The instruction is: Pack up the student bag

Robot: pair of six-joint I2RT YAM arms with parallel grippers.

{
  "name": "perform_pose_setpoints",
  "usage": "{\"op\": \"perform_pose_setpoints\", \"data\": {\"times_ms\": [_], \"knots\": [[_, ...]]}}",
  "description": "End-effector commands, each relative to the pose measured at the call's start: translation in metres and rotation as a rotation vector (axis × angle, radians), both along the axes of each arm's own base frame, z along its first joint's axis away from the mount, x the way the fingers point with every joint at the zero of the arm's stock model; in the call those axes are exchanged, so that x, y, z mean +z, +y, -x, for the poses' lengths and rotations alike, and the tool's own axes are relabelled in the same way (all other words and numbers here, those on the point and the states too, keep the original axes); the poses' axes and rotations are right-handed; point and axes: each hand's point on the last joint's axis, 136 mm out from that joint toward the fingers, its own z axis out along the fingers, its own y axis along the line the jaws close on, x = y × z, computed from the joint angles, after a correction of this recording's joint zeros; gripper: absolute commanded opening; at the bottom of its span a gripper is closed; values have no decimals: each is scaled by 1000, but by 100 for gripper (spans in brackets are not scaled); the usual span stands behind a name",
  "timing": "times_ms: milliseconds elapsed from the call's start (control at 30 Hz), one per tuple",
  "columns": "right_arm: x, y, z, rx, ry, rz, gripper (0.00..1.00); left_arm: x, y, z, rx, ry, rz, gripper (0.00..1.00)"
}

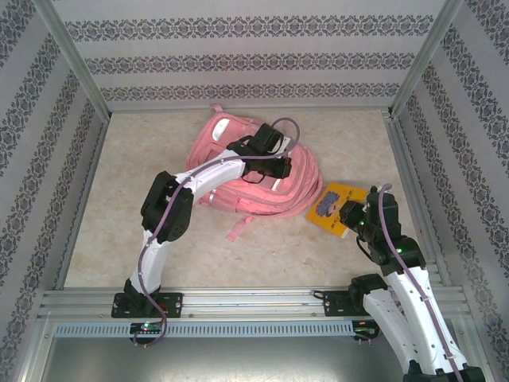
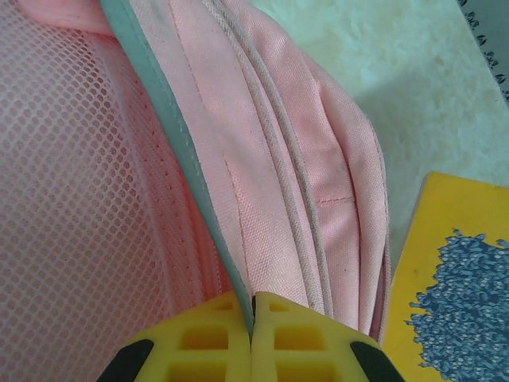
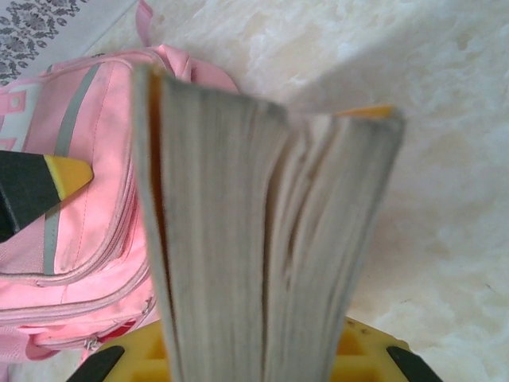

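The student bag (image 1: pixel 238 171), a large pink backpack, lies flat in the middle of the table. My left gripper (image 1: pixel 274 165) sits on its right side. In the left wrist view its yellow fingers (image 2: pixel 294 334) are shut on the bag's grey-green edge trim (image 2: pixel 171 143), beside the mesh panel (image 2: pixel 71 199). My right gripper (image 1: pixel 351 216) is at the bag's right and is shut on a yellow book (image 1: pixel 337 204). In the right wrist view the book (image 3: pixel 262 223) stands with its page edges facing the camera, and the bag (image 3: pixel 87 231) lies to its left.
Patterned walls and metal frame posts (image 1: pixel 79 72) close in the table on three sides. The marble-look tabletop (image 1: pixel 119 239) lies bare left of the bag. A rail (image 1: pixel 254 298) runs along the near edge. The yellow book cover (image 2: pixel 461 278) lies close to the bag's right edge.
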Motion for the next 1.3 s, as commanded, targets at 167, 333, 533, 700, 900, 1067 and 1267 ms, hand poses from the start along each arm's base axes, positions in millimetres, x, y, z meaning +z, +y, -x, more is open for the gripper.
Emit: {"op": "perform_pose_setpoints", "data": {"times_ms": [167,333,533,700,900,1067,1267], "knots": [[66,12,-4,92,-268,-26,0,133,64,32,71,-166,130,0],[79,26,-5,136,-309,-113,0,170,92,61,74,-199,175,0],[88,53,-14,198,-299,-319,0,181,102,93,14,-187,189,0],[92,46,-8,198,-291,-240,0,185,115,110,0,-205,165,0],[89,60,-11,207,-287,-398,0,187,112,130,-72,-177,205,0],[86,78,-27,204,-253,-644,0,179,110,153,-155,-109,212,0],[76,92,-40,150,-192,-921,0,139,143,160,-101,-66,-1,20]]}}
